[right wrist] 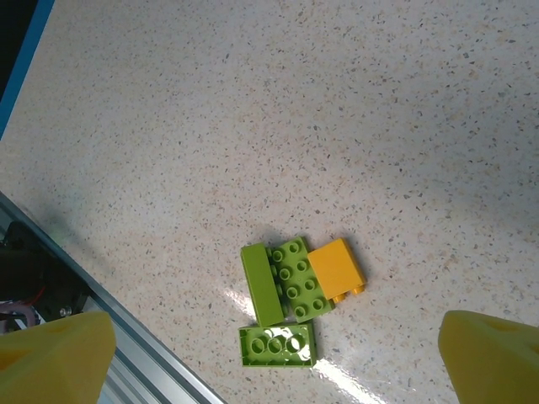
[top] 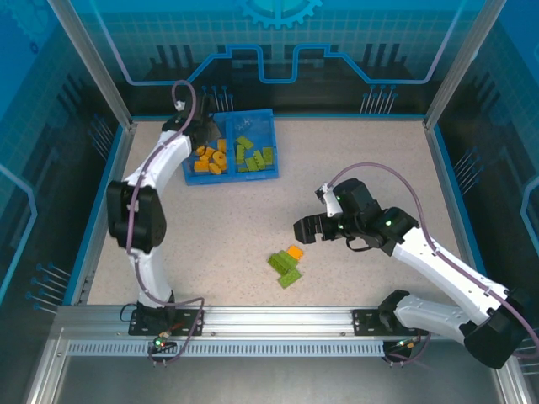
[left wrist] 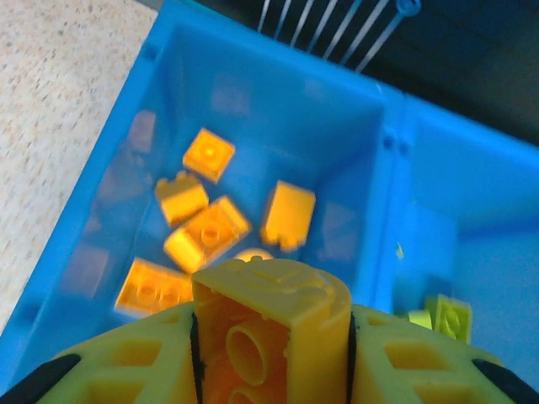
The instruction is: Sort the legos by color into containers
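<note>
Held brick point(left wrist: 269, 328): orange, hollow underside facing the left wrist camera, bottom centre of that frame. It's pinched between the two yellow fingers point(left wrist: 126, 362) of the left gripper point(top: 202, 135), jaws partly open and tight on its sides. It hangs over the left bin point(left wrist: 278, 118) of the tray point(top: 253, 113).

Left bin: orange bricks point(left wrist: 210, 227), at least five loose on the floor, lying at mixed angles. The divider point(left wrist: 383, 227) runs down right of centre in the wrist view. One green brick point(left wrist: 450, 316) shows beyond it in the right bin, lower right.

Top view: the tray sits upper left of centre, near the far edge of the table point(top: 362, 160). Orange is in its left half and green bricks point(top: 253, 156) in its right half.

Loose pile point(top: 286, 265): on the table, low centre of the top view, well apart from the tray. In the right wrist view it's three green plus one orange, all touching:
- long green point(right wrist: 261, 284) on its side
- studded green point(right wrist: 296, 278) next to it
- third green point(right wrist: 278, 345) just below them
- loose orange point(right wrist: 337, 268) against the studded one's right side

Right gripper point(top: 305, 229): right of centre in the top view, near the pile. Jaws are fully spread and hold nothing. Its fingertips point(right wrist: 55, 358) sit at the bottom corners of the wrist frame, with the pile between them lower down the frame.
</note>
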`<move>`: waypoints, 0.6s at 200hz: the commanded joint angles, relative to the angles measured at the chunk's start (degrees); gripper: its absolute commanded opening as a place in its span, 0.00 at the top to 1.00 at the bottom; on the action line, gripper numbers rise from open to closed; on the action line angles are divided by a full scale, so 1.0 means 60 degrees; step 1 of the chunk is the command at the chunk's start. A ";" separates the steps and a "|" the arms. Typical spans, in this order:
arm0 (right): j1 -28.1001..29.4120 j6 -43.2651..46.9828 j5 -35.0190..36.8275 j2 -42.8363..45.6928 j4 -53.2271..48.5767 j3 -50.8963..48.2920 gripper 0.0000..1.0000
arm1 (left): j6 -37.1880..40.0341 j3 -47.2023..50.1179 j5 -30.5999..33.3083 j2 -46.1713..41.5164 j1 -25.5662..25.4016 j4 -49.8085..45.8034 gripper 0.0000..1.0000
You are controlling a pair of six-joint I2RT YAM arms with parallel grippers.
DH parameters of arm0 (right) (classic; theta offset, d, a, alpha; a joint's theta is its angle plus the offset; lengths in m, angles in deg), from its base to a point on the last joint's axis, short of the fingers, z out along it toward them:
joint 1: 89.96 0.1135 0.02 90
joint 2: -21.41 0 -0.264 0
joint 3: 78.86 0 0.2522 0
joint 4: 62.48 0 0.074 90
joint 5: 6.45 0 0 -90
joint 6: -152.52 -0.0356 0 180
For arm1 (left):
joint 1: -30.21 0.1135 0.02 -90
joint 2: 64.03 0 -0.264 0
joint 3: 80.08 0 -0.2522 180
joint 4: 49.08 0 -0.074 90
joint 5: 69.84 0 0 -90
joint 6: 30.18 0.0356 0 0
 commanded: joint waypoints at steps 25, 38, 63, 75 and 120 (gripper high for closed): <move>0.0094 -0.0156 0.0332 0.0684 -0.0384 0.0077 0.00 | -0.0259 -0.3283 -0.0871 0.2547 0.0449 -0.1247 0.55; 0.0101 -0.0184 0.0417 0.0782 -0.0498 0.0115 0.00 | -0.0384 -0.3927 -0.0981 0.2926 0.0485 -0.1641 0.48; 0.0108 -0.0258 0.0545 0.0992 -0.0445 0.0050 0.00 | -0.0430 -0.3873 -0.1183 0.2675 0.0486 -0.1537 0.44; 0.0108 -0.0274 0.0532 0.1000 -0.0394 0.0048 0.00 | -0.0431 -0.3733 -0.1295 0.2341 0.0486 -0.1528 0.43; 0.0109 -0.0378 0.0901 0.0861 -0.0285 0.0011 0.00 | -0.0368 -0.0609 -0.1711 -0.1097 -0.0559 -0.0523 0.46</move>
